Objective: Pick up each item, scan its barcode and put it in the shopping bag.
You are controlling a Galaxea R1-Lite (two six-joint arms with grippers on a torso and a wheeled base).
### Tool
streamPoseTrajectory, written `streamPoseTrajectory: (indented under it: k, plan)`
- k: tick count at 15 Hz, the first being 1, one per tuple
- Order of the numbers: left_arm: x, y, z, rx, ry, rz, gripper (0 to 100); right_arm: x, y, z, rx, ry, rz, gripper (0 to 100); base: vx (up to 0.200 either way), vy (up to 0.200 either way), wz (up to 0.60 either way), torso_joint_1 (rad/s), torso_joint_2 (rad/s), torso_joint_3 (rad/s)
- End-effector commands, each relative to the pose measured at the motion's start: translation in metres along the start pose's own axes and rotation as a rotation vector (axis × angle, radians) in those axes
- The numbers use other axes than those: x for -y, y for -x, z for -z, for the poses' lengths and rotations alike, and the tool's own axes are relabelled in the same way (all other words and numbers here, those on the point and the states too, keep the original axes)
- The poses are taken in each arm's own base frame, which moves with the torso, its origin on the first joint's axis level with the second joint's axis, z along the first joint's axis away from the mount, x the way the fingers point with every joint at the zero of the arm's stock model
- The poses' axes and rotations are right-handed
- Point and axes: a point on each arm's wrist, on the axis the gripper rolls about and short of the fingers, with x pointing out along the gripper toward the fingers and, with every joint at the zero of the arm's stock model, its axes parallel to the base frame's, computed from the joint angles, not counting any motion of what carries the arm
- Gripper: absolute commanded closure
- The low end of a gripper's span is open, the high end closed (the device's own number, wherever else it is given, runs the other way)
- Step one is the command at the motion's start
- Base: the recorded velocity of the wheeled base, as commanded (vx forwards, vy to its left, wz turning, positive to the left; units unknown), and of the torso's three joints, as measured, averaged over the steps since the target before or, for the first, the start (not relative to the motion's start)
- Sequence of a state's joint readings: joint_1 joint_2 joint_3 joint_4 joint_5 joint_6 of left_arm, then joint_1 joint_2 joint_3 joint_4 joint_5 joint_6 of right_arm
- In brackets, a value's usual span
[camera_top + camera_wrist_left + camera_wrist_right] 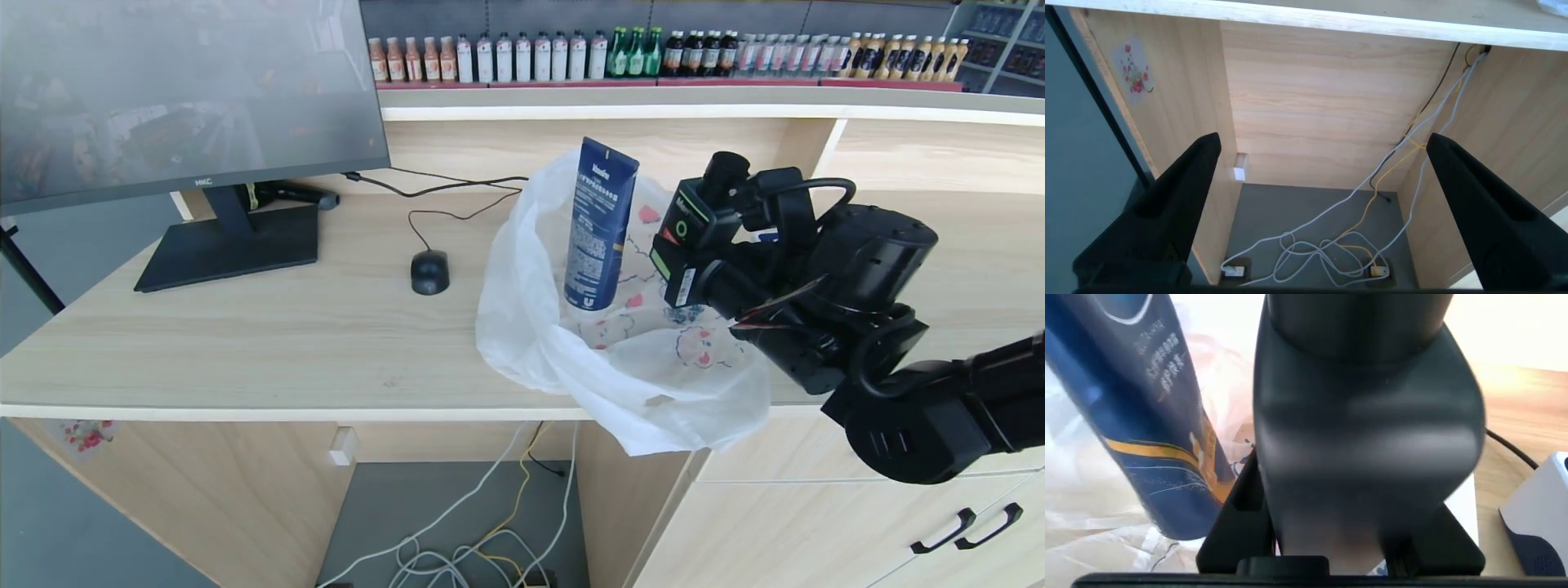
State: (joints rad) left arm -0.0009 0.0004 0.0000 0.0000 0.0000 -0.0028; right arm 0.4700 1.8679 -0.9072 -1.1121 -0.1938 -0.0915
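Observation:
A tall blue tube (600,224) stands upright, cap down, inside the white plastic shopping bag (653,367) on the wooden counter (286,335). Just right of the tube, my right gripper (739,286) is shut on a black bottle with a black cap. In the right wrist view the bottle (1364,416) fills the middle between my fingers (1229,531), with the blue tube (1143,416) close beside it over the crumpled bag (1094,539). My left gripper (1323,143) hangs open below the counter's edge, facing the cable recess, with nothing in it.
A monitor (188,90) on its stand occupies the counter's back left, with a black mouse (429,271) and cables between it and the bag. A white box (1539,523) lies beyond the bottle. Loose cables (1372,237) hang under the counter. Drawers (963,527) are at lower right.

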Motion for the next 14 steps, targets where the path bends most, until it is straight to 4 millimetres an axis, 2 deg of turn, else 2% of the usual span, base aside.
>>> streamPoseTrajectory:
  k: [1, 5, 14]
  plan:
    - [0.0, 0.0, 0.0, 0.0, 0.0, -0.001, 0, 0.002, -0.009, 0.016, -0.036, -0.001, 0.011, 100, 0.0, 0.0, 0.0, 0.0, 0.0, 0.0]
    - [0.0, 0.0, 0.0, 0.0, 0.0, -0.001, 0, 0.007, -0.011, 0.025, -0.061, -0.025, 0.029, 100, 0.0, 0.0, 0.0, 0.0, 0.0, 0.0]
    - [0.0, 0.0, 0.0, 0.0, 0.0, -0.001, 0, 0.005, -0.014, 0.035, -0.085, -0.02, 0.023, 100, 0.0, 0.0, 0.0, 0.0, 0.0, 0.0]
